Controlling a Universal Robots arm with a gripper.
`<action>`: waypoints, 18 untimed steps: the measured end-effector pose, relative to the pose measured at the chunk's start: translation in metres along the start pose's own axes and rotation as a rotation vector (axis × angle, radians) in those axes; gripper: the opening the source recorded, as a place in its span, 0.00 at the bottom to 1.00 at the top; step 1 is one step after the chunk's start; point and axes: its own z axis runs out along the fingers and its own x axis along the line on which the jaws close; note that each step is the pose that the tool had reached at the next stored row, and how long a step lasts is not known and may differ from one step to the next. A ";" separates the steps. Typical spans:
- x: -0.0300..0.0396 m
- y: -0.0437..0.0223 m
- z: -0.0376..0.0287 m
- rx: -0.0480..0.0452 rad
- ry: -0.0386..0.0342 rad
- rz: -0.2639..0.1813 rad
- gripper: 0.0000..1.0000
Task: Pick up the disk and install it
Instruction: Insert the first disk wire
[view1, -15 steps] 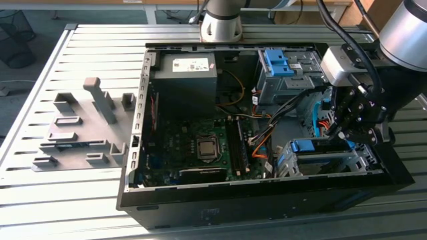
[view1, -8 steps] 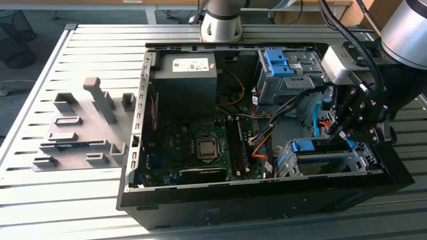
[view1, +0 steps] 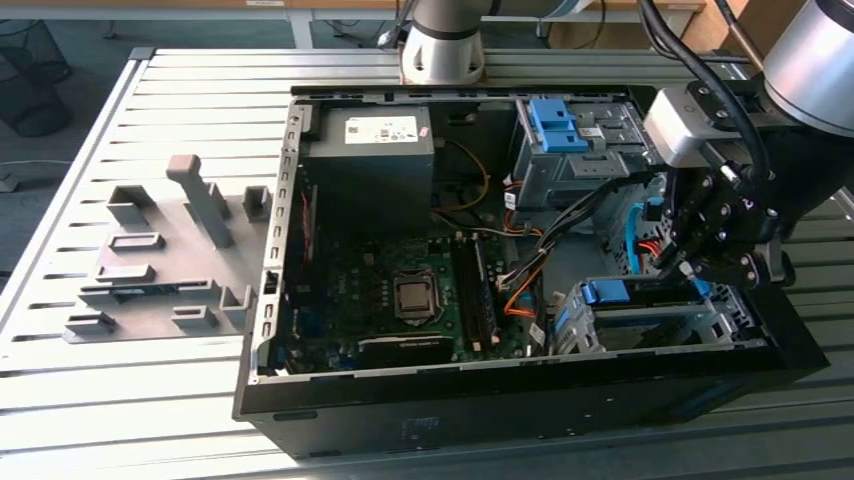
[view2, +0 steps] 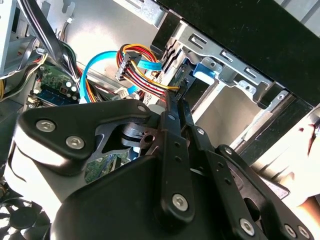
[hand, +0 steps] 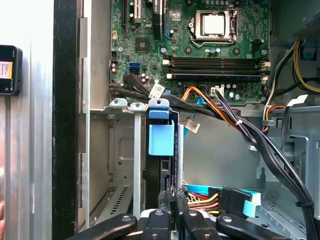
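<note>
The disk (view1: 625, 292) stands on edge inside the lower silver drive cage (view1: 667, 325) at the case's front corner; its blue carrier tab (hand: 161, 139) faces the motherboard, and the dark drive body (hand: 161, 175) runs back from it. My gripper (view1: 690, 268) hangs over the rear end of that cage. In both wrist views its black fingers (hand: 166, 202) are pressed together, tips right at the disk's back edge beside the cable plugs. The gripper (view2: 177, 104) points toward the blue carrier end (view2: 204, 74) in the cage slot.
Bundled power and blue data cables (hand: 240, 125) crowd the space next to the cage. A second cage with a blue latch (view1: 561, 125) sits further back. The grey power supply (view1: 367, 150) and motherboard (view1: 400, 290) fill the case. A grey fixture plate (view1: 160, 260) lies outside. A hand (view2: 307, 150) is near the case.
</note>
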 end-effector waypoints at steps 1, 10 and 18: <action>0.0000 0.0000 0.0000 0.0000 0.0000 0.000 0.16; 0.0002 0.0000 -0.0004 0.0000 0.0005 -0.006 0.16; 0.0006 0.0000 -0.0002 0.0000 0.0001 -0.023 0.16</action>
